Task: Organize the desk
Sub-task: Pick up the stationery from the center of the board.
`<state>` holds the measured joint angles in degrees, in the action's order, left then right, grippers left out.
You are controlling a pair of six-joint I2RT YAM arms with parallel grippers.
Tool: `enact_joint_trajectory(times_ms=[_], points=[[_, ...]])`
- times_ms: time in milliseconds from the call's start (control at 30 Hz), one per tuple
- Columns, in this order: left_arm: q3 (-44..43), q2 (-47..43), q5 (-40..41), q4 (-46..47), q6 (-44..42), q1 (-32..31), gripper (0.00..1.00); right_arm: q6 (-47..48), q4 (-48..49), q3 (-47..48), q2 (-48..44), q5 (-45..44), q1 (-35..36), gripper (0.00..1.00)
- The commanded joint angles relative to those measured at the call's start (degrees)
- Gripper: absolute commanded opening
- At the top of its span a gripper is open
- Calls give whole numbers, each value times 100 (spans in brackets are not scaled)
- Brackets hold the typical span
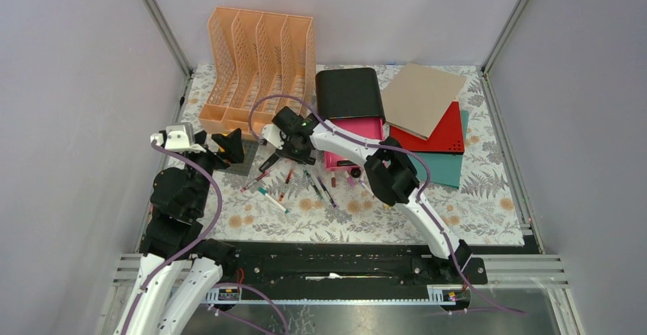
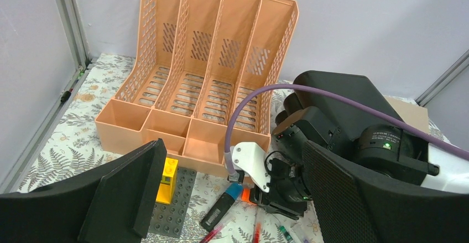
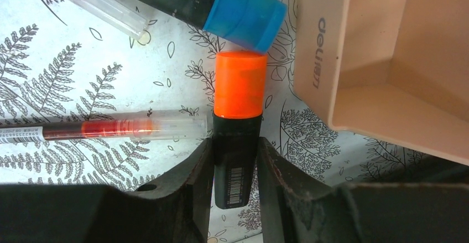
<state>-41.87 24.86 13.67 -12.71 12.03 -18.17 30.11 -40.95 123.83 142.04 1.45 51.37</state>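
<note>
A desk [image 1: 488,205] covered in a pale cloth printed with ferns and flowers is seen from above. It fills the floor between grey walls, with two robot arms bolted at its near edge. An orange file rack [image 1: 259,60] is set at the far left, and a black drawer box [image 1: 349,95] with a pink drawer pulled out lies to its right. Brown, red and teal folders [image 1: 442,136] are stacked at the far right. Pens are scattered across the middle.

The right gripper [image 3: 235,157] is lowered just in front of the rack, and its fingers are pinched on the black barrel of an orange-capped marker [image 3: 238,88], which lies on the cloth. A blue-capped marker [image 3: 243,10] touches the orange cap, and a red pen [image 3: 110,128] lies to the left.

The left gripper [image 1: 229,146] is held at the left of the desk, fingers spread wide, above a grey studded plate [image 2: 174,204] bearing a yellow brick [image 2: 167,179].
</note>
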Motion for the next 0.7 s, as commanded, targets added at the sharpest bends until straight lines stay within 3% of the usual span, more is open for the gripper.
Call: enact_joint_trajectory(times_ms=[0, 400, 667], points=[[-24, -8, -118, 337, 36, 57, 99, -69, 397, -361, -464, -79, 42, 0], [-23, -8, -150, 347, 54, 107, 99, -254, 545, -527, -1168, 318, 47, 0], [-15, -7, -167, 352, 62, 138, 99, -514, 410, -566, -1738, 1198, 41, 0]])
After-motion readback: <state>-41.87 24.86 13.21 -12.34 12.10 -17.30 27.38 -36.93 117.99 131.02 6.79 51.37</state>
